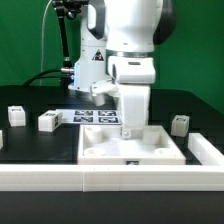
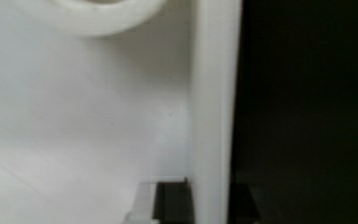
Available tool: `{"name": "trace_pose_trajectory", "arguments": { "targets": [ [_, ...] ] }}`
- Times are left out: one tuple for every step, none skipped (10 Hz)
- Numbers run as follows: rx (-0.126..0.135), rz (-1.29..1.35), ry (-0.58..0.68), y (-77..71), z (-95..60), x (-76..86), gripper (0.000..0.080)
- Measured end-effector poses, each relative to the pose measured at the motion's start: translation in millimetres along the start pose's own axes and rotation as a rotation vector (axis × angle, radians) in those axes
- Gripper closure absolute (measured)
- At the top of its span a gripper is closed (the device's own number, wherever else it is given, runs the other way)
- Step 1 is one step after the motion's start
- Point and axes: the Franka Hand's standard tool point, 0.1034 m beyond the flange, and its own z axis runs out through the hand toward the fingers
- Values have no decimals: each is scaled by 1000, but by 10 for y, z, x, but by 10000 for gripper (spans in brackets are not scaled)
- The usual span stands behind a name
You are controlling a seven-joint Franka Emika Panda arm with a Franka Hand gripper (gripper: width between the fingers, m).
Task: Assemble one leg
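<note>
The white tabletop (image 1: 150, 150) lies tray-side up at the front of the black table. My gripper (image 1: 130, 128) reaches straight down onto its back rim. In the wrist view the gripper (image 2: 211, 190) straddles the tabletop's thin upright rim (image 2: 211, 90). One dark finger (image 2: 172, 205) is inside the rim and the other is outside, and both press against it. A round corner socket (image 2: 105, 15) shows on the tabletop's inner face. Four small white legs with tags stand loose: three at the exterior view's left (image 1: 15, 115) (image 1: 47, 121) and one at its right (image 1: 180, 124).
The marker board (image 1: 95, 116) lies behind the tabletop by the arm's base. A white L-shaped fence (image 1: 110, 178) runs along the front edge and turns back at the exterior view's right (image 1: 205, 150). Cables hang behind the arm.
</note>
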Motion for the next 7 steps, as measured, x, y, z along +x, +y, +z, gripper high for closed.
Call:
{"name": "trace_pose_trajectory", "arguments": {
  "targets": [
    [-4,-9,3,47,2,81,739],
    [-10,-23,9,114,1,178,739],
    [-16,-25,14,166,0,236,739],
    [-16,-22,15,188,0,260,739],
    [-13,-2,15,202,-2,291,739],
    [-12,11,15,215,-1,310,739],
    [-13,13,16,212,0,300,739]
  ]
}}
